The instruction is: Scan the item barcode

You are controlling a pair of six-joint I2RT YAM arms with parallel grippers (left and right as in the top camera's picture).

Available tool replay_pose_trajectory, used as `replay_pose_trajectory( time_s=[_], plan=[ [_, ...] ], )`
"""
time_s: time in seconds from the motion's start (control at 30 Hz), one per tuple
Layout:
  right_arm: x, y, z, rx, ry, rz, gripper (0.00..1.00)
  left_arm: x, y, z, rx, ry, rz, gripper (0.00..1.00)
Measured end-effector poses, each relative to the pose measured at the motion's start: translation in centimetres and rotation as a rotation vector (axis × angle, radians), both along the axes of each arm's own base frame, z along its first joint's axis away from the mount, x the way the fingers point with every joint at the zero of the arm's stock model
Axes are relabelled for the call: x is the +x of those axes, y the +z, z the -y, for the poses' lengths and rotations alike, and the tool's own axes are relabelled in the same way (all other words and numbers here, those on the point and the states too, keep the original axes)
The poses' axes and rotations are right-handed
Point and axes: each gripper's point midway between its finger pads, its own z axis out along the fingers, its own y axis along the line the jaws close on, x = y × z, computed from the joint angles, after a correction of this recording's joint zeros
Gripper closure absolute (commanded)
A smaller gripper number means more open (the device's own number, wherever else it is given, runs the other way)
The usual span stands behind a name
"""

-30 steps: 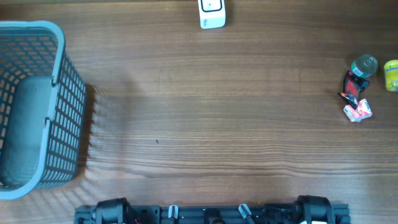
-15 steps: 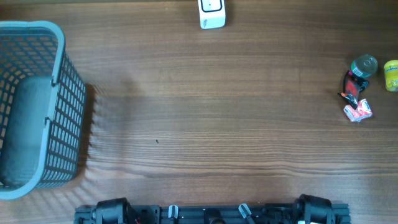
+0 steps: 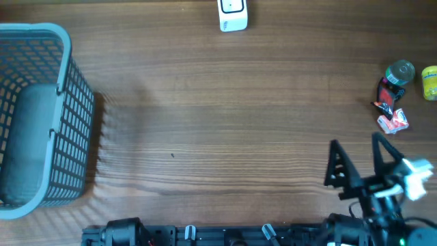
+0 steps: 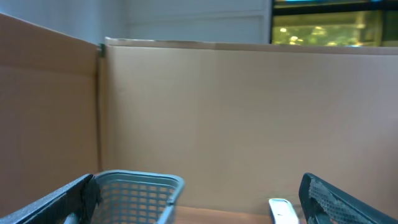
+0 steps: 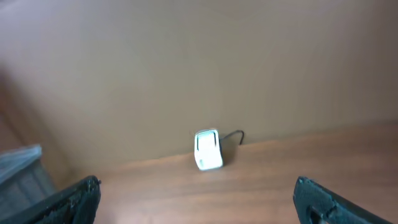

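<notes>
The right end effector (image 3: 356,158) is reaching out over the wooden counter (image 3: 225,123), released, its two fingers spreading wide with nothing between them. The items are sitting in a small cluster just ahead of it and slightly to its right. A red-and-white packet (image 3: 392,121) is lying nearest, close beyond its right fingertip. Farther on, a red-and-black packet (image 3: 385,96) is resting against a green-capped bottle (image 3: 399,72), and a yellow container (image 3: 429,82) is standing at the edge of view. The white barcode scanner (image 3: 232,15) is sitting far ahead and to its left, against the cardboard wall (image 4: 217,112).

The left end effector (image 4: 198,186) is also staying released and is gripping nothing. In its wrist view a grey-blue basket (image 4: 140,193) is showing ahead on its left and the scanner low on its right.
</notes>
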Motion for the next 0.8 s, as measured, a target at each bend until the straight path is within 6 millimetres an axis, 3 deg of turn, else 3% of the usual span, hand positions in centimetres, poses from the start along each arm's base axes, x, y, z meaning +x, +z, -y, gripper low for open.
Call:
replay_pose_trajectory(
  time_s=[0.13,0.3,0.43,0.5,0.8],
  plan=[
    [0.9,-1.1,-0.5,-0.065,0.041,0.02,0.0,0.2,-0.6,0.5,0.01,-0.042,-0.025,0.0],
    [0.7,-0.2,-0.9,-0.139,0.057,0.08,0.0,0.4,-0.8,0.7,0.025,-0.053,-0.039,0.0],
    [0.7,0.5,-1.0,-0.191,0.058,0.131,0.0,2.0,-1.9,0.9,0.033,-0.066,-0.094,0.0],
    [1.0,0.0,-1.0,-0.199,0.063,0.126,0.0,4.7,-3.7,1.3,0.037,-0.103,-0.178,0.0],
    [1.3,-0.7,-1.1,-0.209,0.069,0.117,0.0,15.8,-6.2,2.4,0.066,-0.221,-0.222,0.0]
  ],
)
